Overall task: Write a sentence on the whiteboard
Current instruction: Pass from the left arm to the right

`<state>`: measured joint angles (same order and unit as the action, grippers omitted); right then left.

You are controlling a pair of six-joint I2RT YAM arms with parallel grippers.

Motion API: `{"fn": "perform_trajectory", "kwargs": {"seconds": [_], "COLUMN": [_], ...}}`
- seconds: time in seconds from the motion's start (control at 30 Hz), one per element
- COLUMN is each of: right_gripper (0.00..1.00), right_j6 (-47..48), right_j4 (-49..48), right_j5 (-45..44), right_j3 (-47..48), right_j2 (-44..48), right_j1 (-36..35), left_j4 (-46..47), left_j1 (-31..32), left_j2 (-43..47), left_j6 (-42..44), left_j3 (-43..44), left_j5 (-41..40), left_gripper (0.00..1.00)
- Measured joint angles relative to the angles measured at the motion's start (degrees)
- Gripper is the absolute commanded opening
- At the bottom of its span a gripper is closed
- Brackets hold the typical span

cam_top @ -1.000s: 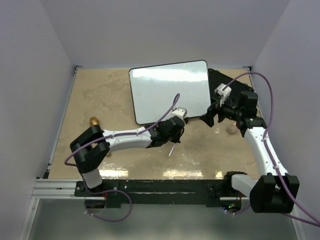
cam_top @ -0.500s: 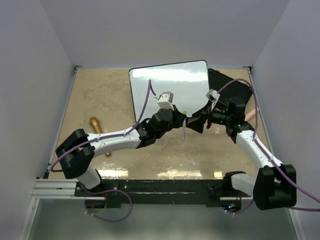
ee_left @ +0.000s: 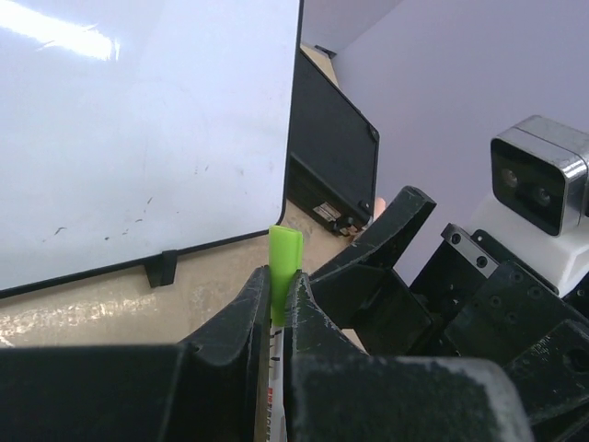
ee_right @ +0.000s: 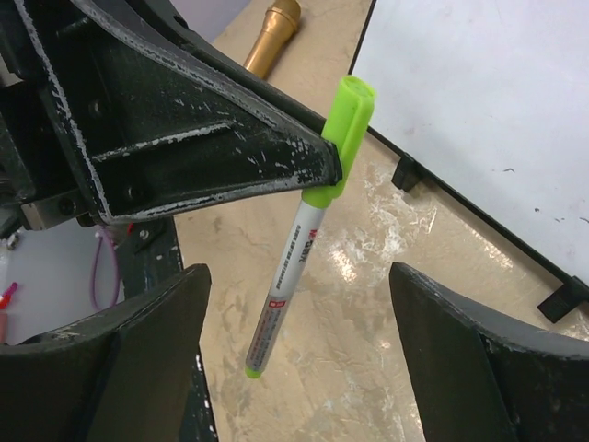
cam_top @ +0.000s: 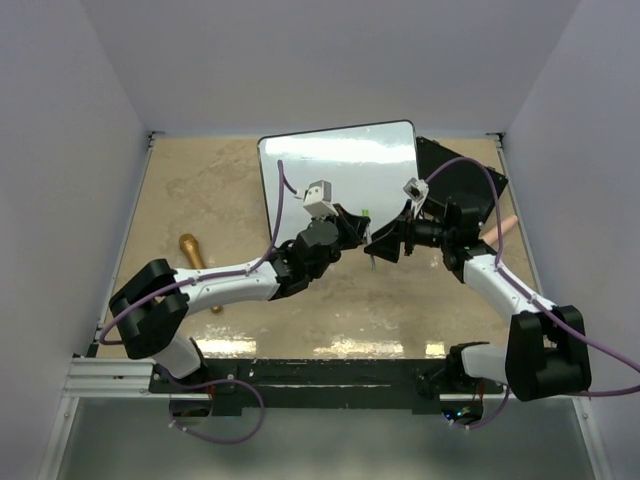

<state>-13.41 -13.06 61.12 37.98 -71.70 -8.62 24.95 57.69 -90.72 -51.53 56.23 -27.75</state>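
Right wrist: left hand (ee_right: 329,162) clamps marker (ee_right: 285,285) by green cap (ee_right: 352,115); right hand (ee_right: 296,281) spread wide around barrel, judged light, slick; take mid-barrel.

Marker (ee_right: 293,267) print too small to read, whiteboard (ee_left: 138,120) cropped in left wrist view (1 foot showing)

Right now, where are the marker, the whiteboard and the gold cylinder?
marker (ee_right: 287,276): right wrist view, on its white barrel.
whiteboard (cam_top: 350,165): top external view, on its bare white face.
gold cylinder (cam_top: 188,244): top external view, on its thick end.
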Motion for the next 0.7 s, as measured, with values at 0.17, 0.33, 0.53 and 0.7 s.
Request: {"fn": "perform_trajectory", "kwargs": {"seconds": [0.17, 0.33, 0.53, 0.7], "right_gripper": [0.66, 0.22, 0.0, 0.0], "right_j6": [-2.64, -3.72, -4.15, 3.04], "right_j4": [-2.25, -3.08, -2.71, 3.78], "right_j5": [0.59, 1.55, 1.95, 2.32], "right_j3": [-0.5, -0.5, -0.35, 1.92], "right_j2": [-0.96, -2.6, -4.07, -4.02], "right_j1": [-0.46, -1.53, -1.73, -1.84], "left_j4": [1.6, 3.19, 3.63, 5.44], "left_j1": [0.07, 0.09, 0.09, -0.39], "left_j2": [0.52, 0.61, 0.63, 1.42], "left_j6": [-2.01, -3.17, -3.32, -1.49], "left_j3": [-0.83, -0.83, -0.85, -2.27], "left_j5": [-3.04, -4.04, -4.28, -1.31], "left_gripper": [0.0, 0.0, 0.06, 0.61]}}
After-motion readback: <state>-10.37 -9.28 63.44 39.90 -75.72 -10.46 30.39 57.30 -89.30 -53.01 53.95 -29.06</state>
